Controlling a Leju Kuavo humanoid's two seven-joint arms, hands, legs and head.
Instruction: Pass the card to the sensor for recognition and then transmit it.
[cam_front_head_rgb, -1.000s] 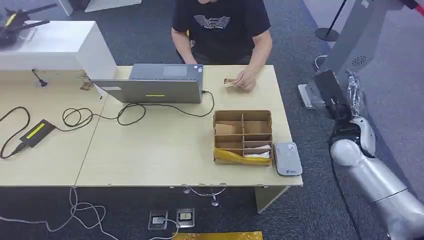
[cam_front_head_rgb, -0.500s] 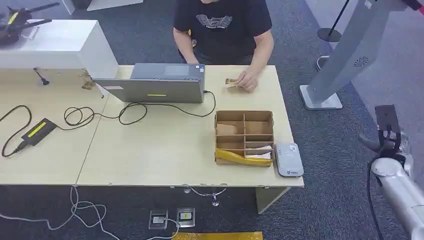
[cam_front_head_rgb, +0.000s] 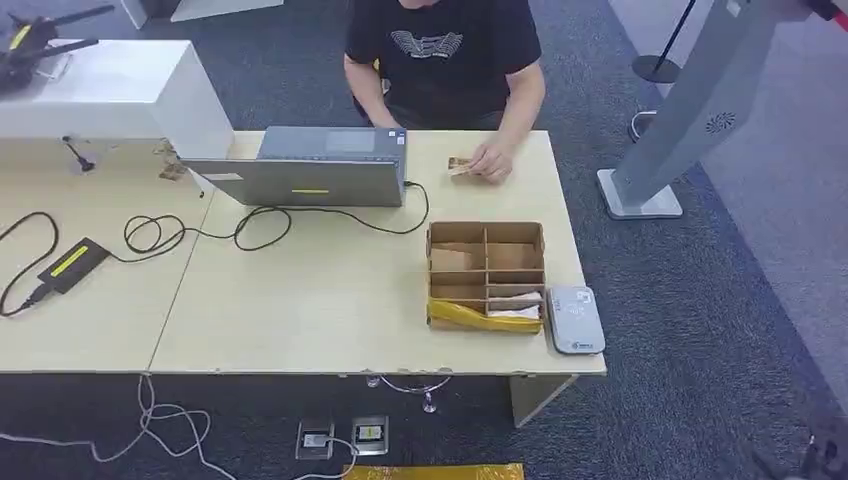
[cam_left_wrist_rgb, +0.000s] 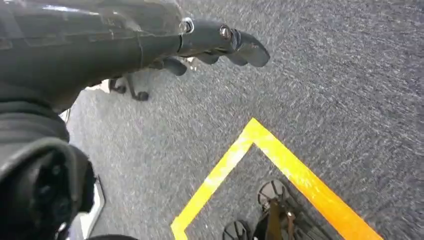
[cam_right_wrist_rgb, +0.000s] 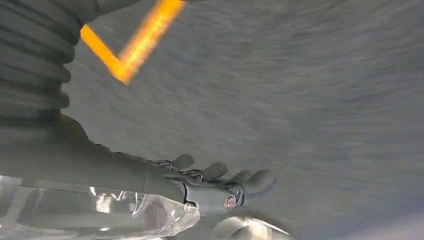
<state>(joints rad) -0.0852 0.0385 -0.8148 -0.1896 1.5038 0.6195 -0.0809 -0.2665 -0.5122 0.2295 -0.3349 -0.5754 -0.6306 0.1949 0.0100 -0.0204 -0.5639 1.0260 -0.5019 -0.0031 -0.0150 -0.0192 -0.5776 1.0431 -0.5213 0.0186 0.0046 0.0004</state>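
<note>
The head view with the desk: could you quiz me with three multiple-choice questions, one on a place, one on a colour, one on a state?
1. Where is the grey flat card sensor?
A. right of the brown cardboard divider box
B. on the laptop
C. on the floor

2. What colour is the stripe on the grey laptop?
A. red
B. yellow
C. blue

3. What is touching the small tan card?
A. the robot's fingers
B. nothing
C. the person's hand

Answers: 1 A, it lies by the box's right wall; 2 B, a yellow bar marks the lid; 3 C, the hand rests on it at the far edge.
</note>
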